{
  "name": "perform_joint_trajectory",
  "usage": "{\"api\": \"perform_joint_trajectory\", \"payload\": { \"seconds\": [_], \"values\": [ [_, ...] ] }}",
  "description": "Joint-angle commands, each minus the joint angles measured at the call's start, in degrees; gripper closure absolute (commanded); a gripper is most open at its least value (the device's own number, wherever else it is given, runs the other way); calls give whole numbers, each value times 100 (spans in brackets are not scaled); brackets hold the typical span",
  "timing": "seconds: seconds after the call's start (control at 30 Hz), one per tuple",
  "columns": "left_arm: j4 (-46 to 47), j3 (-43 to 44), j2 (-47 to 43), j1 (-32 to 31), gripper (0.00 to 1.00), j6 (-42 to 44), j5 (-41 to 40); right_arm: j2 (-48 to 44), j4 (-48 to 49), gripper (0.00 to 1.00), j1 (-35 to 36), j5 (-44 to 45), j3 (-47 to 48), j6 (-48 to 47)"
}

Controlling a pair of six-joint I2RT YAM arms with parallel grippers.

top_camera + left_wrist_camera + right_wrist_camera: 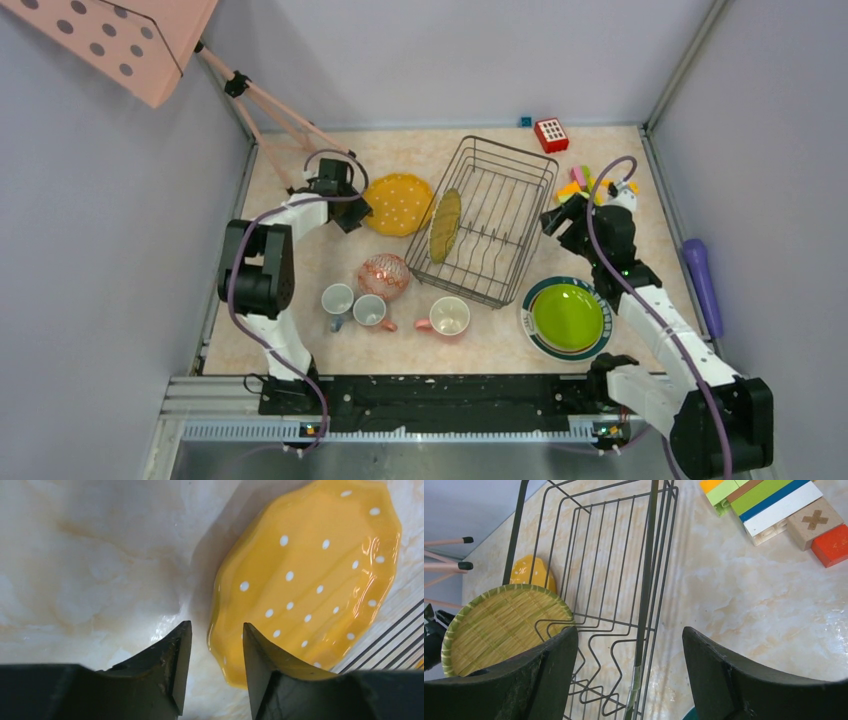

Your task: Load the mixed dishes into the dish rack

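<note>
The dark wire dish rack [500, 175] stands mid-table with a yellow-green ribbed plate [445, 225] upright in its left dividers. A yellow white-dotted plate [397, 204] lies flat just left of the rack. My left gripper [352, 210] is partly open and closing; in the left wrist view [216, 625] its jaws straddle that plate's [310, 575] near rim. My right gripper [555, 218] is open and empty, astride the rack's right wall [649, 555]. The ribbed plate [499, 625] shows beyond it. A lime-green plate [567, 315] sits on the green-rimmed white plate [530, 320].
A patterned bowl [384, 276], two greyish mugs [337, 299] [370, 310] and a pink mug [448, 316] stand in front of the rack. Toy blocks [590, 185] [774, 505] lie right of the rack, a red block [551, 134] behind it. A purple cylinder [703, 285] lies far right. A pink tripod [280, 110] stands back left.
</note>
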Motion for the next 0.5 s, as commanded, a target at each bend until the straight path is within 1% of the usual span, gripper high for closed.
{"api": "perform_joint_trajectory", "payload": {
  "seconds": [0.0, 0.23, 0.3, 0.33, 0.37, 0.4, 0.43, 0.47],
  "values": [
    [-141, 438, 231, 3, 57, -103, -368, -167, 61, 25, 46, 114, 314, -143],
    [-496, 894, 678, -1, 56, 56, -626, -201, 106, 25, 45, -51, 329, -131],
    [-470, 907, 771, -5, 58, 51, -563, -234, 102, 25, 46, -103, 335, -137],
    [-411, 884, 791, -5, 62, 53, -507, -247, 99, 25, 46, -159, 348, -153],
    [-340, 850, 797, -5, 70, 54, -444, -254, 100, 25, 53, -214, 377, -218],
    [-286, 817, 788, -5, 87, 68, -409, -253, 83, 25, 48, -370, 432, -282],
    [-285, 793, 747, -5, 100, 79, -437, -237, 65, 25, 53, -536, 486, -352],
    [-298, 752, 680, -5, 100, 85, -507, -224, 25, 25, 49, -676, 585, -403]
  ]
}}
